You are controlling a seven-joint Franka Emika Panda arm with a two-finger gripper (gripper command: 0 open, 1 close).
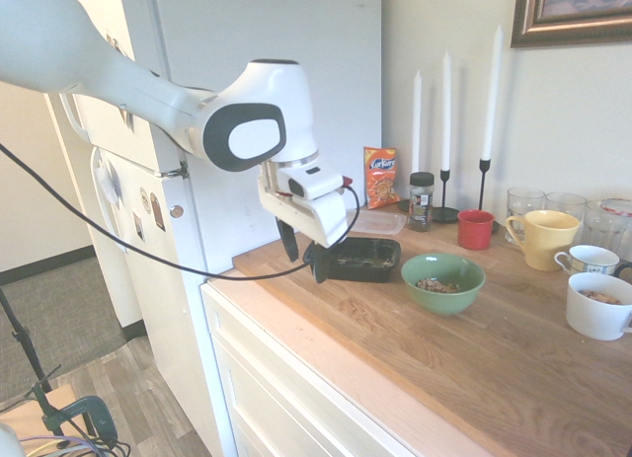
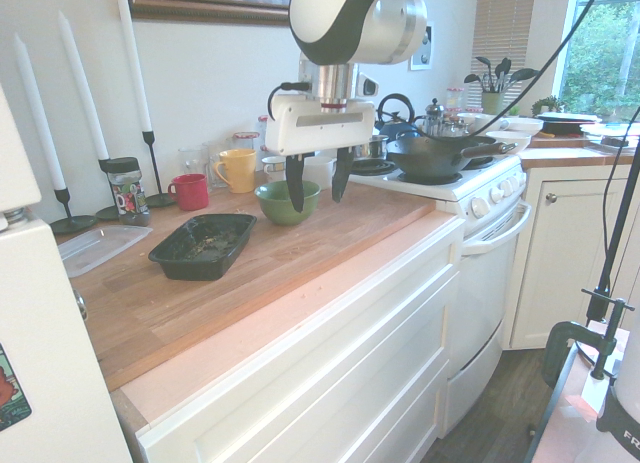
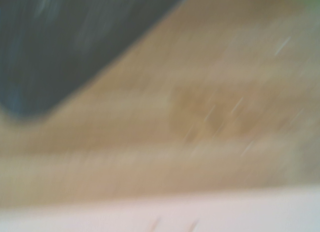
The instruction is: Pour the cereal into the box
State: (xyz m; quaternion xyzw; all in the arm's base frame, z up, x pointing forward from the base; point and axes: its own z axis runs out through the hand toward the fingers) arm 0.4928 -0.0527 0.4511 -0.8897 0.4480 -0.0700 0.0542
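Hovering above the table (image 2: 300, 253), claw (image 2: 313, 188) spread wide, empty.
We note cereal (image 1: 437, 286) in green bowl (image 1: 443, 282); box (image 2: 203, 246) holds crumbs.

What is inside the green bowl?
The green bowl holds a small heap of light-brown cereal. Its near wall hides the bottom, so the depth of the heap cannot be seen.
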